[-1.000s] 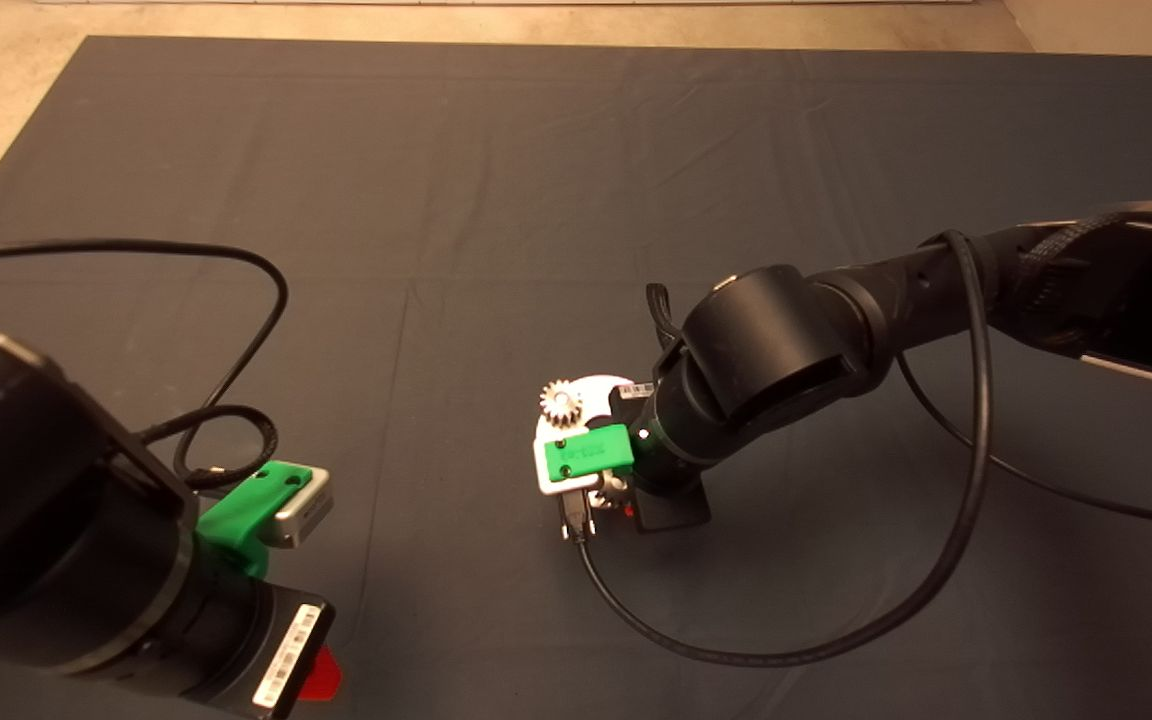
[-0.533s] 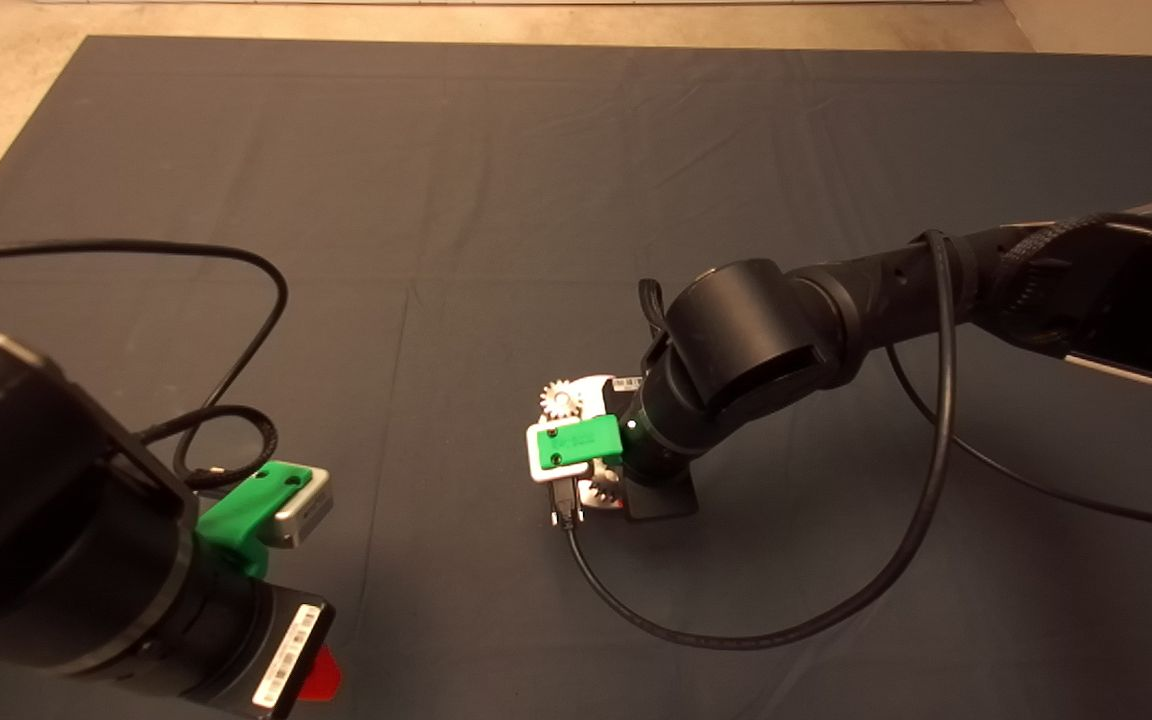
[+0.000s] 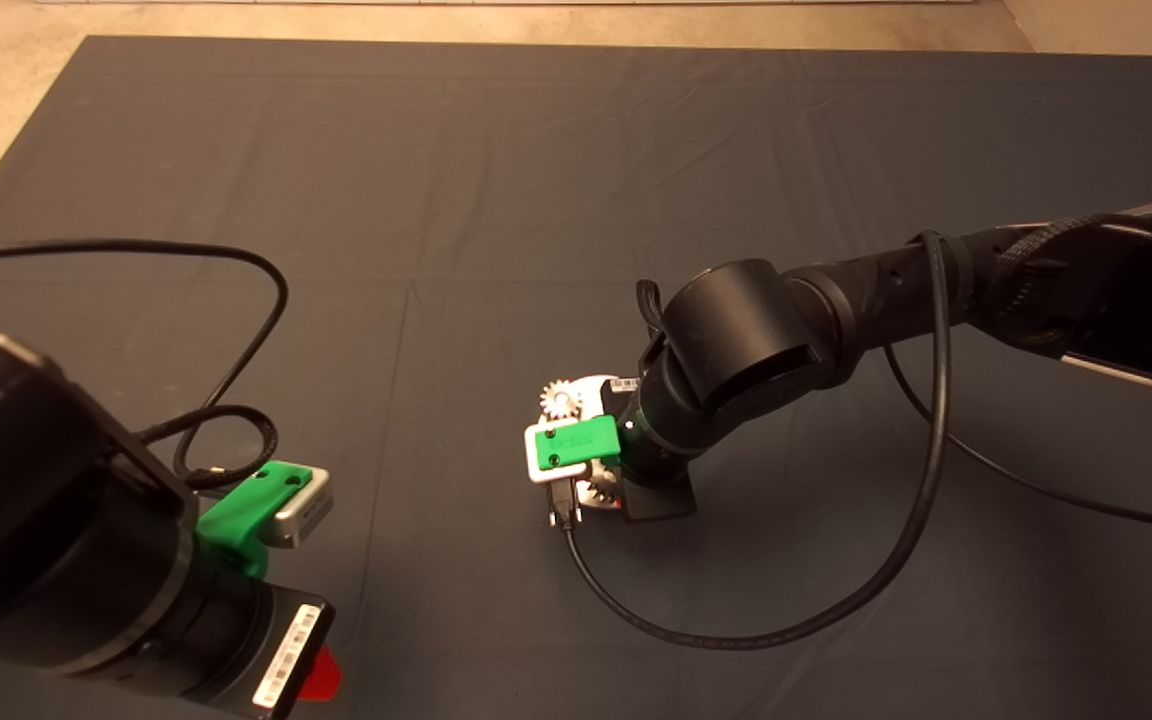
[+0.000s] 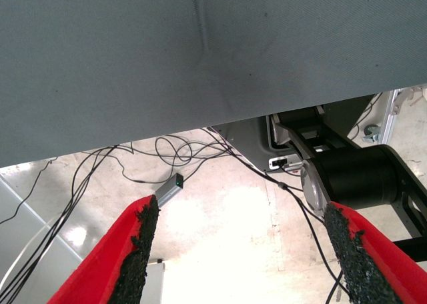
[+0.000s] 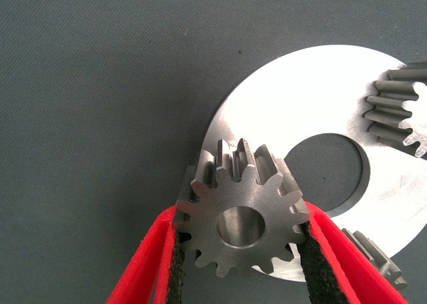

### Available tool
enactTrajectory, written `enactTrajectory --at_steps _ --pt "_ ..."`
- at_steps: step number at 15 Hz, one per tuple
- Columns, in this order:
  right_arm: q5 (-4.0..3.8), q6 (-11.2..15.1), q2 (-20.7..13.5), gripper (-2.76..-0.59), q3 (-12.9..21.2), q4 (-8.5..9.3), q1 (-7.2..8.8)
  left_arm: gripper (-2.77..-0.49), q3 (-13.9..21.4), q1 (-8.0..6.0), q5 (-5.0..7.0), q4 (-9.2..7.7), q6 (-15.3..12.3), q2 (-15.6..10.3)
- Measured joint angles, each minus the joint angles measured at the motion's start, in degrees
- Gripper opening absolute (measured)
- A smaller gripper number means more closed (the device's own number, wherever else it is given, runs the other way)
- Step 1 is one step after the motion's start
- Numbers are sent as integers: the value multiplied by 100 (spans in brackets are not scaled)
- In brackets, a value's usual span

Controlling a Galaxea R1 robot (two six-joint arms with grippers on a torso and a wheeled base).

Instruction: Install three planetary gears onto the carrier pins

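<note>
Alignment is what this step turns on. The right gripper (image 5: 239, 247) has its red fingers (image 5: 143, 264) closed on a small silvery-grey toothed metal gear (image 5: 241, 221), pinching it by the teeth on two opposite sides, with its centre hole facing up toward the wrist camera. It hovers over the rim of the flat white metal disc with a central hole (image 5: 300, 104), which lies on the desk's dark mat (image 3: 496, 180), right of centre and toward the near side.

Two more grey toothed gears already sit at the disc's rim: one on its far-left edge (image 3: 560, 399), another under the right gripper at the far-right edge. So this looks like the last gear to fit. Its pin is hidden beneath the held gear, so I cannot tell whether the bore is centred on it.

To seat it well, keep the gear level, lower it slowly and straight, and let go only once it drops flat onto the disc.

The left gripper (image 4: 243, 251) waits at the near left, fingers spread wide and empty.
</note>
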Motion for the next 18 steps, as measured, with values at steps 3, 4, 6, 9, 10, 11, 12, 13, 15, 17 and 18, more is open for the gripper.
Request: enactTrajectory --at_steps 3,4,6,9,10,11,12,13,15,17,18 --pt "2 -13 0 -232 0 15 -9 -151 0 0 -1 0 0 0" --pt "2 -13 0 -232 0 18 -12 -151 0 0 0 0 -1 0" --pt "0 -13 -2 -232 0 20 -12 -151 0 0 0 0 -1 0" --pt "2 -15 -2 -232 0 22 -39 -151 0 0 0 0 2 0" --pt "0 -15 -3 -232 0 24 -43 -151 0 0 -2 0 1 0" --pt "2 -15 -10 -232 0 24 -41 -151 0 0 -1 0 1 0" --pt "0 -15 -18 -232 0 24 -43 -151 0 0 0 0 0 0" --pt "0 -15 -18 -232 0 24 -41 -151 0 0 0 0 -1 0" --pt "0 -15 -21 -232 0 24 -42 -151 0 0 0 0 -1 0" --pt "3 -16 -29 -232 0 26 -43 -151 0 0 0 0 0 0" --pt "2 -15 -49 -232 0 27 -41 -151 0 0 0 0 -1 2"
